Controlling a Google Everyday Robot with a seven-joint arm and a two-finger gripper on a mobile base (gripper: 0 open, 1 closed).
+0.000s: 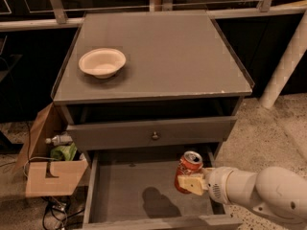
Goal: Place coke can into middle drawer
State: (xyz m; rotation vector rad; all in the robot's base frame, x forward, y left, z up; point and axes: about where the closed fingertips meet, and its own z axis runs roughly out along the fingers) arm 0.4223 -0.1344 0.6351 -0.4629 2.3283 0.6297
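Observation:
The coke can point(190, 166) is red with a silver top and stands upright in my gripper point(189, 182), which is shut on its lower part. The white arm reaches in from the right. I hold the can above the right side of the open middle drawer point(120, 190), a wide shallow grey drawer with a flat floor. The can's shadow falls on the drawer floor left of the can.
A cream-white bowl point(102, 62) sits on the cabinet top at the left. The drawer above, with a small brass knob point(155, 136), is closed. A cardboard box point(48, 169) with a bottle and green item stands at the left on the floor. A white post point(288, 61) rises at the right.

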